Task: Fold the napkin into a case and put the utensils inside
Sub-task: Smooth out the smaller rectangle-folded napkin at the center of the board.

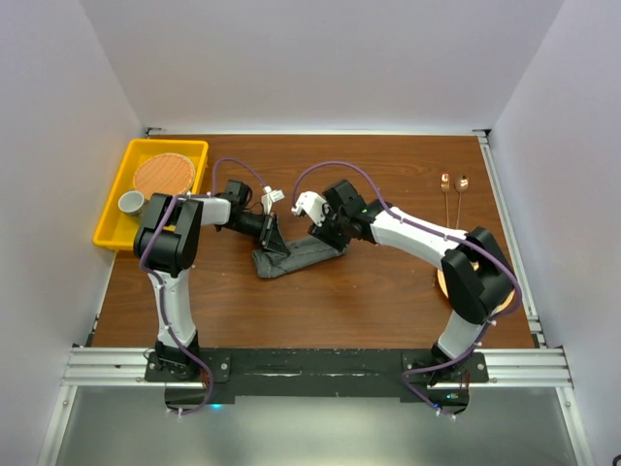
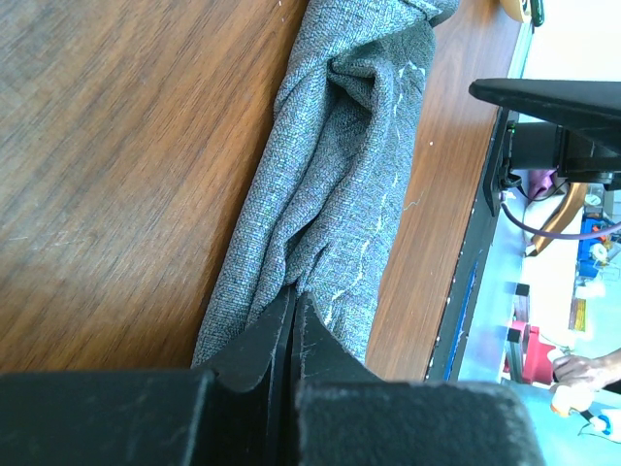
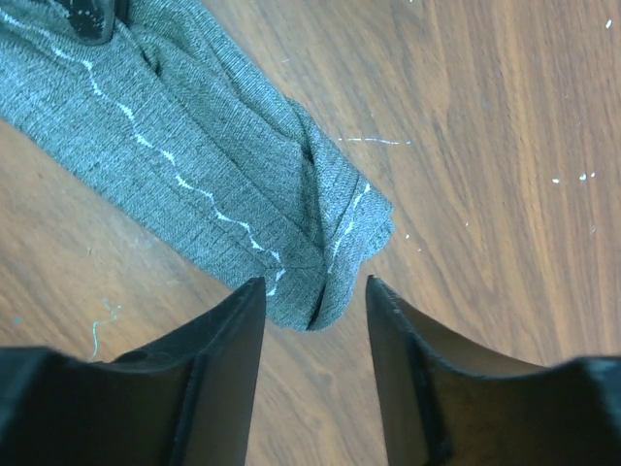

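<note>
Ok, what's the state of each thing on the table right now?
Napkin: folded into a long narrow strip, wrinkled, lying on the table.
Left gripper: shut on one end of the napkin.
Right gripper: open at the other end, not gripping.
Utensils: two, lying side by side at the far right, outside the napkin.
Cup: upright in the yellow tray.

A yellow tray on the wooden table holds a round mat and small cup.
</note>
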Tool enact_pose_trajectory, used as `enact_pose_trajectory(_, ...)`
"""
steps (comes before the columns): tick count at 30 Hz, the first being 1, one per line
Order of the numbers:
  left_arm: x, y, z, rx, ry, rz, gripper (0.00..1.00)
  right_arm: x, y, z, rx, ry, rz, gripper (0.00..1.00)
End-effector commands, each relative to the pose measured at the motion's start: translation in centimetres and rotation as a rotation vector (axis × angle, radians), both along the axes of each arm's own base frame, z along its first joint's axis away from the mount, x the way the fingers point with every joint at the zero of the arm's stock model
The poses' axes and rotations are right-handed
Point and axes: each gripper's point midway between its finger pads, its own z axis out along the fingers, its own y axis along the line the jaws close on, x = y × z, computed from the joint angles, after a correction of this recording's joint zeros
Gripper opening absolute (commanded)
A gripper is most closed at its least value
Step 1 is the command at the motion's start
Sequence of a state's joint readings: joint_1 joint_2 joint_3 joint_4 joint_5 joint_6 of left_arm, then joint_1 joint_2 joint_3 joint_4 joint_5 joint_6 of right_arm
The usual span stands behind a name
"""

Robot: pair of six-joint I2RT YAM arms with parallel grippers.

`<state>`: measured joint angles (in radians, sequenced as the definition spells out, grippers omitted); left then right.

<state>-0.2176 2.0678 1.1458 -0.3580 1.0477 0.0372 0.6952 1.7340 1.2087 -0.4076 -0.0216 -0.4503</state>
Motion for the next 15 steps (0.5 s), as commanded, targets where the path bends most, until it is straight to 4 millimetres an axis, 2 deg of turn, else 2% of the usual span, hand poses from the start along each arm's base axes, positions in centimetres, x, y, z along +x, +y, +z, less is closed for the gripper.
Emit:
enact_pose_trajectory(1, -0.8, 2.4, -4.2, 0.175, 0.025, 0.030, 0.00, 0.1, -0.1, 1.2, -0.001, -0.018, 0.024, 0.46)
enact_pose_trajectory(9, -0.7, 2.4, -4.3, 0.178, 0.028, 0.030, 0.00, 1.6, -1.1, -2.1, -0.084, -0.067, 0.000, 0.44)
enact_pose_trajectory(12, -0.8, 2.5, -4.4, 0.182, 0.032, 0.030, 0.00, 1.9, -1.4, -3.4, -0.107, -0.070, -0.009, 0.39)
enact_pose_trajectory(15, -0.7, 2.5, -4.4, 0.182, 0.032, 0.031, 0.00, 1.7, -1.7, -4.6, -0.123, -0.062, -0.013, 0.39)
